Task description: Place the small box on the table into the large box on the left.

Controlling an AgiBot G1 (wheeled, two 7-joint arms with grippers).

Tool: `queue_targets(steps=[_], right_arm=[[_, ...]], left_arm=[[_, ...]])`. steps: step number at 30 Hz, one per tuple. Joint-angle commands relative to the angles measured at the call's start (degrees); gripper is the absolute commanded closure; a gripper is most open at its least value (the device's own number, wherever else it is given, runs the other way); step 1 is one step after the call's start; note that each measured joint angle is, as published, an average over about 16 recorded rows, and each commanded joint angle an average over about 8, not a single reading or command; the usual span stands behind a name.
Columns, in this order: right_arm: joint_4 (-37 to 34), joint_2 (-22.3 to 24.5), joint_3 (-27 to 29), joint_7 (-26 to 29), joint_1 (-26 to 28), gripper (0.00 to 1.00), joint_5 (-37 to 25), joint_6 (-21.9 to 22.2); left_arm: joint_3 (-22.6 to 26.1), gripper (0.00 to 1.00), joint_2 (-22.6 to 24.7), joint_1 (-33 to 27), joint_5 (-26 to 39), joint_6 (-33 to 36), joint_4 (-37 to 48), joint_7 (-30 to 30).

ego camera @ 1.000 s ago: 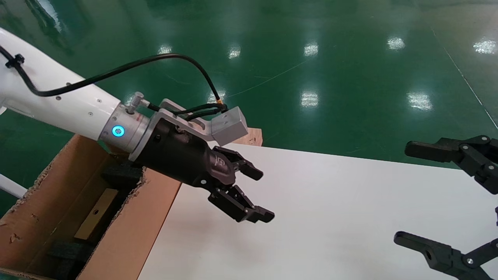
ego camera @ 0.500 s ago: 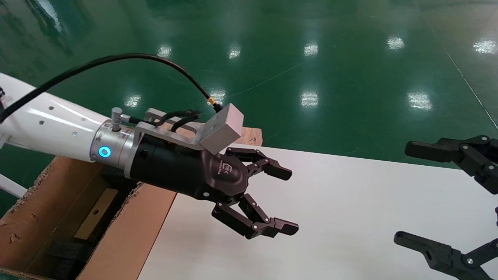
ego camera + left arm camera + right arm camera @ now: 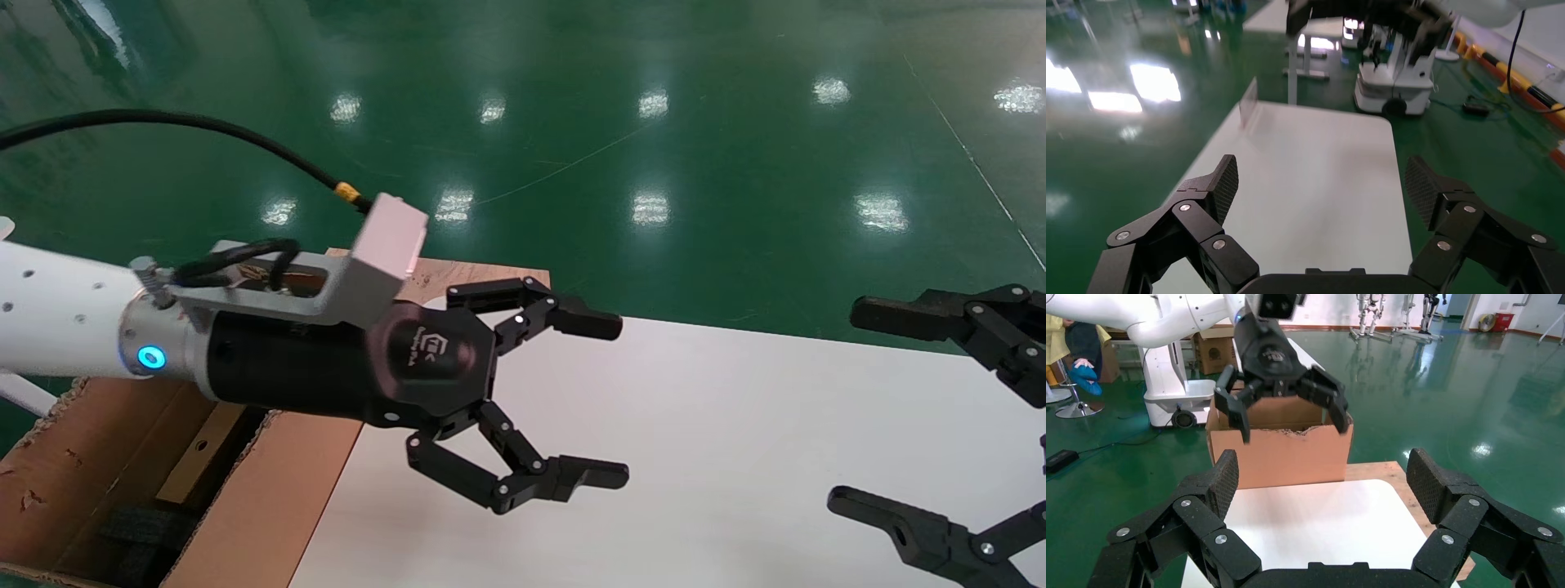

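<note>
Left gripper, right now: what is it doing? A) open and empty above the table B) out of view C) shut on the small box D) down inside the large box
A: the left gripper is spread open with nothing between its fingers, above the white table, beside the large box.

On the round black housing of my left gripper [image 3: 609, 400], just behind my spread jaws, sits a small pale logo mark with a line of tiny lettering beside it; the letters are too small for me to read. The same body shows in my right wrist view with a faint mark, also unreadable. I can read no other text, number or sign.
</note>
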Motion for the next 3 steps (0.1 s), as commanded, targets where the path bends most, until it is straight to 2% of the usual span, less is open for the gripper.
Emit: queue_targets(steps=[1, 3], right_arm=[[0.0, 0.0, 0.0, 0.0, 0.0, 0.0, 0.0, 0.0], [0.0, 0.0, 0.0, 0.0, 0.0, 0.0, 0.0, 0.0]], left_arm=[[-4.4, 0.0, -0.5, 3.7, -1.9, 0.1, -1.0, 2.8], [-5.6, 0.0, -0.7, 4.7, -2.4, 0.2, -1.3, 3.6]])
